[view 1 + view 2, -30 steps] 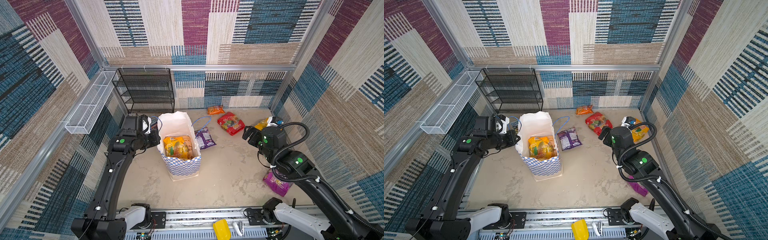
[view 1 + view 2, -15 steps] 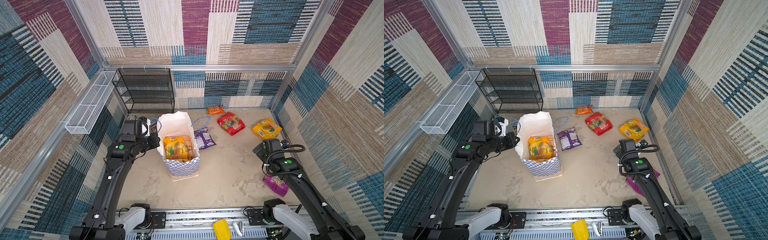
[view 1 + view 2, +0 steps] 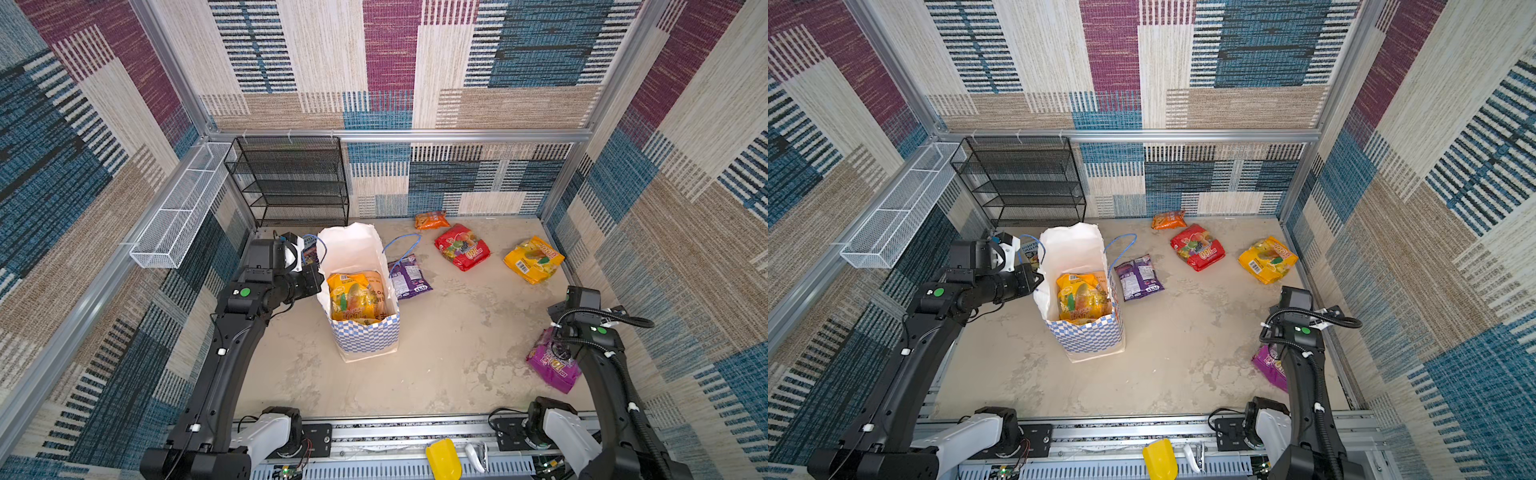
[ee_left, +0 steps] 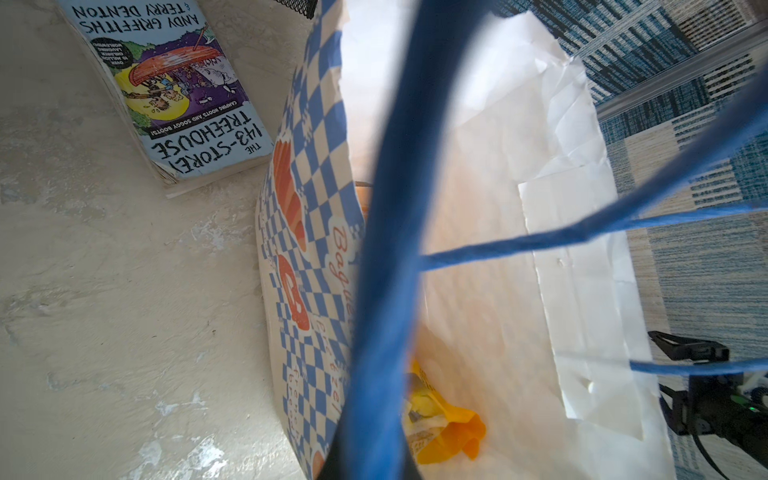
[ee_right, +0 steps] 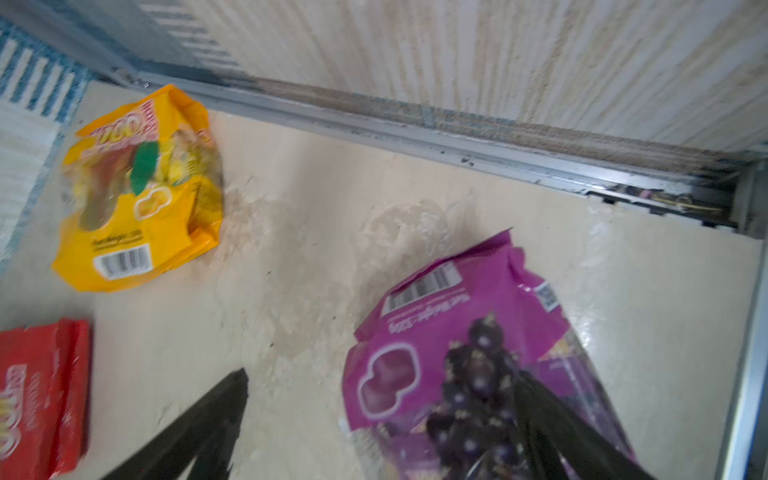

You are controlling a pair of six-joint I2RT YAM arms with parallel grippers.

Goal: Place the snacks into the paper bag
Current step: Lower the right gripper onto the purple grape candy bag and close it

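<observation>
The paper bag (image 3: 365, 336) (image 3: 1088, 338) stands upright and open left of the middle, with a yellow-orange snack packet (image 3: 355, 297) (image 4: 449, 428) inside. My left gripper (image 3: 318, 277) (image 4: 370, 467) is at the bag's left rim, shut on its blue cord handle (image 4: 390, 249). Over at the front right, my right gripper (image 5: 382, 399) hangs open above a magenta snack packet (image 5: 457, 316) (image 3: 550, 368), one finger (image 5: 548, 419) over it. A yellow packet (image 3: 534, 259) (image 5: 141, 191), a red packet (image 3: 462, 247), a small orange packet (image 3: 431, 219) and a dark purple packet (image 3: 409, 277) lie on the table.
A blue-grey book (image 4: 174, 83) lies just behind the bag's left side. A black mesh shelf (image 3: 291, 183) stands at the back left, a white wire basket (image 3: 178, 208) hangs on the left wall. The magenta packet lies close to the right wall rail (image 5: 457, 137).
My right arm has swung back from the yellow packet at the back right to the front right, above the magenta packet. The left arm and the bag shifted only slightly.
</observation>
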